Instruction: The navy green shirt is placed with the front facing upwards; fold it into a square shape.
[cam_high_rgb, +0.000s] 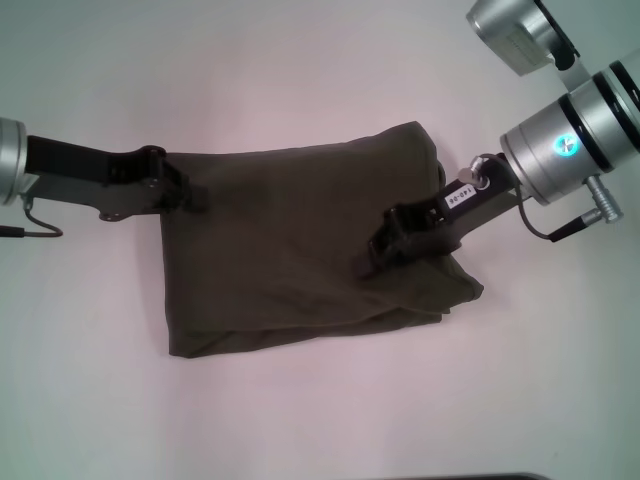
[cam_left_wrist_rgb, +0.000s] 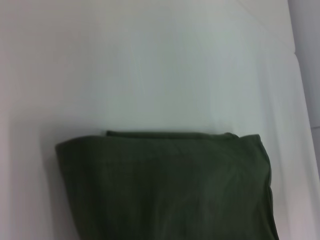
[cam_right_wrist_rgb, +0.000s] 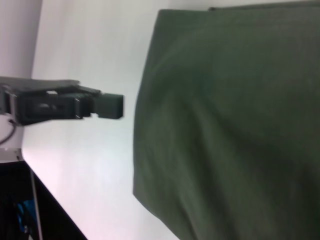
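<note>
navy green shirt (cam_high_rgb: 290, 250), a dark olive cotton tee, lies folded into a rough, slightly skewed rectangle at the middle of the head view on our white table (cam_high_rgb: 300, 80). our left gripper (cam_high_rgb: 190, 190) sits at its upper-left edge and our right gripper (cam_high_rgb: 385, 245) hangs over its right half, probably to press or square the fold. we cannot tell whether either one pinches cloth, but both jaws are shut. lettering and neck label are folded out of sight; both wrist views cut the cloth off.

Left gripper (cam_high_rgb: 190, 190) low, reaching inward — right gripper (cam_high_rgb: 375, 255) angled down.
</note>
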